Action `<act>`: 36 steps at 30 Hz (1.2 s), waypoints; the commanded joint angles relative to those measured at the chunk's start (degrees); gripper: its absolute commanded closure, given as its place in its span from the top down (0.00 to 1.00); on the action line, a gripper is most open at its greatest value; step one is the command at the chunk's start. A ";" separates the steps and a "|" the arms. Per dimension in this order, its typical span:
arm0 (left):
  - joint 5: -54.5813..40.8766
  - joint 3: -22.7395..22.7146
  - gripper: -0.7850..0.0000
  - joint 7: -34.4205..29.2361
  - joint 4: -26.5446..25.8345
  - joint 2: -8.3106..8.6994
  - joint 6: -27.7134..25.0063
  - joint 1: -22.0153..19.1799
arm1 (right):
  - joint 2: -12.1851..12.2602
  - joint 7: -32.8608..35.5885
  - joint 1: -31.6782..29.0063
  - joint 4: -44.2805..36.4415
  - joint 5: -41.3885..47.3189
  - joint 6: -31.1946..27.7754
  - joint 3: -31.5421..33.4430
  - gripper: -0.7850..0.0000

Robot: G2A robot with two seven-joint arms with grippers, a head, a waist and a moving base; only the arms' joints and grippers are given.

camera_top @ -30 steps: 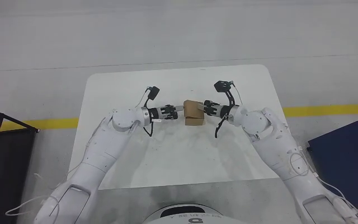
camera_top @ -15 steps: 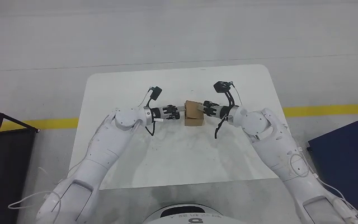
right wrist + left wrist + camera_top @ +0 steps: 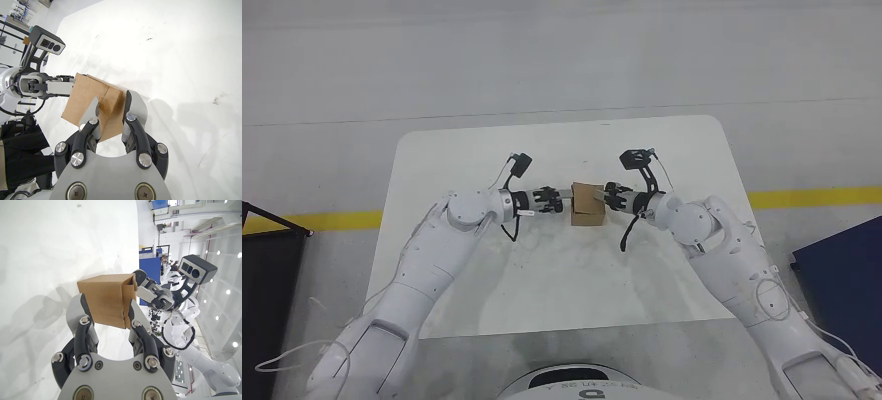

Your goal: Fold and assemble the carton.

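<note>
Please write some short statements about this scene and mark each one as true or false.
1. The carton is brown. True.
2. The left hand and the right hand grip the carton from opposite sides. True.
3. The carton lies flat as an unfolded sheet. False: it is already opened into a box shape.
4. The table is black. False: it is white.

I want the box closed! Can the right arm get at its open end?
Likely yes: the right gripper is right at the box's open end with nothing between them, and the left gripper holds the other end.
</note>
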 commanded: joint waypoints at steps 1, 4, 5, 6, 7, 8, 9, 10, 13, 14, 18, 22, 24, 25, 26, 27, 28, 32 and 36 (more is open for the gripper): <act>0.03 0.05 0.56 0.00 0.00 0.00 0.05 0.01 | -0.01 -0.03 -0.08 -0.20 -0.50 0.29 -0.04 0.35; 0.26 0.09 0.56 0.09 0.03 0.02 0.26 0.04 | -0.03 -0.03 -0.18 -0.52 -1.19 0.75 -0.05 0.32; 0.24 0.03 0.56 0.19 -0.01 0.04 0.19 0.11 | -0.03 -0.04 -0.22 -0.60 -1.33 0.77 -0.05 0.32; 0.18 -0.11 0.56 0.30 -0.10 0.09 0.05 0.21 | -0.04 0.01 -0.24 -0.64 -1.42 0.77 -0.04 0.31; 0.10 -0.37 0.56 0.51 -0.40 0.16 -0.09 0.28 | -0.05 0.04 -0.26 -0.65 -1.47 0.81 -0.01 0.31; 0.28 -0.65 0.58 0.72 -0.73 0.27 -0.04 0.42 | -0.06 0.06 -0.26 -0.68 -1.54 0.88 0.01 0.31; 0.47 -0.97 0.58 0.97 -1.23 0.39 -0.06 0.62 | -0.08 0.09 -0.26 -0.72 -1.56 0.92 0.02 0.31; 0.49 -1.34 0.58 1.12 -1.81 0.53 0.03 0.92 | -0.09 0.12 -0.24 -0.76 -1.64 0.92 0.02 0.31; 1.38 -2.23 0.59 1.09 -3.83 1.00 0.87 1.85 | -0.14 0.12 -0.17 -0.82 -1.98 1.06 -0.01 0.31; 1.55 -2.48 0.59 1.06 -4.49 1.13 1.02 2.13 | -0.17 0.12 -0.13 -0.86 -2.18 1.10 -0.06 0.31; 1.78 -2.33 0.62 0.09 -6.57 1.26 1.18 2.46 | -0.28 0.09 -0.02 -0.85 -2.43 1.28 -0.22 0.31; 3.09 -0.94 0.64 -0.37 -6.49 1.00 2.15 1.33 | -0.38 0.03 0.08 -0.85 -2.65 1.39 -0.30 0.31; 4.41 0.31 0.64 -1.33 -5.69 0.78 3.86 0.38 | -0.42 -0.05 0.07 -0.81 -2.56 1.33 -0.29 0.31; 4.81 0.90 0.64 -1.78 -4.97 0.67 4.56 0.01 | -0.44 0.00 0.08 -0.72 -2.50 1.30 -0.26 0.31; 6.10 1.71 0.64 -2.45 -4.25 0.56 5.77 -0.61 | -0.46 -0.01 0.12 -0.61 -2.48 1.37 -0.21 0.31; 6.62 2.30 0.64 -2.79 -3.83 0.42 6.65 -1.15 | -0.47 -0.05 0.13 -0.52 -2.45 1.37 -0.15 0.31; 6.37 2.61 0.64 -2.78 -3.55 0.27 6.86 -1.47 | -0.48 -0.14 0.12 -0.45 -2.33 1.31 -0.04 0.31; 6.40 3.43 0.62 -2.69 -2.36 -0.07 6.67 -2.40 | -0.48 -0.19 -0.07 -0.33 -1.78 0.91 0.44 0.31; 7.11 3.90 0.63 -3.22 -1.96 -0.18 6.96 -3.22 | -0.47 -0.15 -0.26 -0.63 -0.93 0.23 0.95 0.31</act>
